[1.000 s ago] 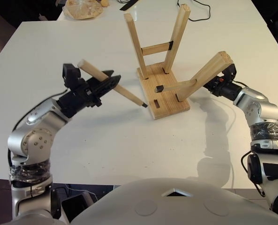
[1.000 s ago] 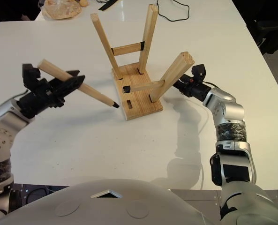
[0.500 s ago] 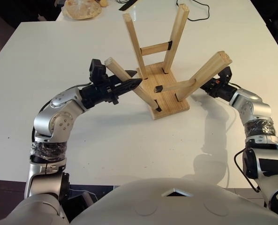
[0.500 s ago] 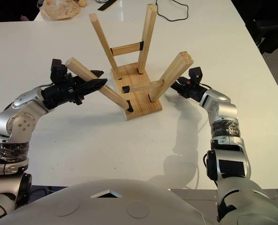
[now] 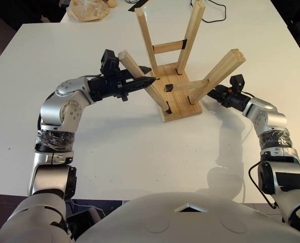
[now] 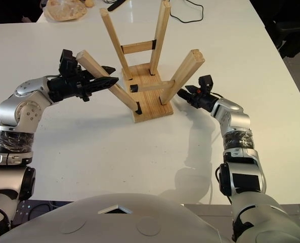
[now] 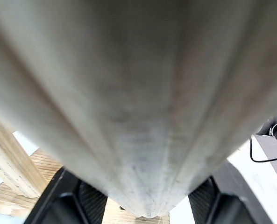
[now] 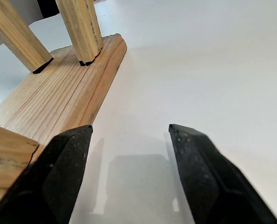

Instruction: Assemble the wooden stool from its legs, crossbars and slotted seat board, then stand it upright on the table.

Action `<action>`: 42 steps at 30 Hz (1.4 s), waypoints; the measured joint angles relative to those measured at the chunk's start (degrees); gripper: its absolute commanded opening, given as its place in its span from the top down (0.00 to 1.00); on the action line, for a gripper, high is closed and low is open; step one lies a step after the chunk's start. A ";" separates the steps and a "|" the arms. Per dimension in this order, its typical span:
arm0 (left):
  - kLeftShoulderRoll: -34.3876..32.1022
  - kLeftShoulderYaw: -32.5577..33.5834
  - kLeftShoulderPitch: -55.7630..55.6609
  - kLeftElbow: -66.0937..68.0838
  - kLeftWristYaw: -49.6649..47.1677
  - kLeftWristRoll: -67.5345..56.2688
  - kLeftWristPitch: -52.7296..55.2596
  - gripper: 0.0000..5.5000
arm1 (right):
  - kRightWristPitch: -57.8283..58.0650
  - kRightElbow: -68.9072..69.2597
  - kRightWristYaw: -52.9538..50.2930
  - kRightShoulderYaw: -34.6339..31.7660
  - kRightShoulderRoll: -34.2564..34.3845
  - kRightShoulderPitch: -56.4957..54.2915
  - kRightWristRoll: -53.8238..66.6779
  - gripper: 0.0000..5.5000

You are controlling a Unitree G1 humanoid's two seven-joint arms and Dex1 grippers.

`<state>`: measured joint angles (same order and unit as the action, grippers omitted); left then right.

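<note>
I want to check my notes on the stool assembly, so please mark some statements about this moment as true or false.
1. The left gripper is shut on a wooden leg whose lower end reaches the seat board. True.
2. The right gripper grips the tilted leg. False: it is open and empty, beside the seat board.
3. A crossbar joins the two far legs. True.
4. The stool stands upright on its legs. False: the seat board lies flat on the table, legs pointing up.
</note>
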<state>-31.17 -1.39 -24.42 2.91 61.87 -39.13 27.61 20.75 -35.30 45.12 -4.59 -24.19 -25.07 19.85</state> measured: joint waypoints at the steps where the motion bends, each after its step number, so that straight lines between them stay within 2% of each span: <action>1: 0.00 0.02 -0.34 0.57 0.55 0.05 -0.03 0.63 | -0.10 -0.08 -0.02 0.00 0.24 0.06 -0.16 0.45; 19: -1.28 1.59 -4.76 6.49 4.44 5.79 -3.92 0.63 | -3.49 -2.22 -0.04 -0.37 1.36 1.14 -0.66 0.45; 28: -0.93 0.94 2.70 -4.13 3.64 2.66 -2.12 0.63 | -3.37 -2.01 -0.18 -0.54 1.26 1.21 -0.67 0.45; 42: -0.59 -1.37 6.88 -14.53 0.59 -1.72 3.64 0.63 | -3.40 -3.05 -0.77 -1.04 1.27 0.55 -0.81 0.45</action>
<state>-31.76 -2.77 -17.54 -11.62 62.46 -40.85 31.26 17.35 -38.34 44.35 -5.62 -22.92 -24.52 19.05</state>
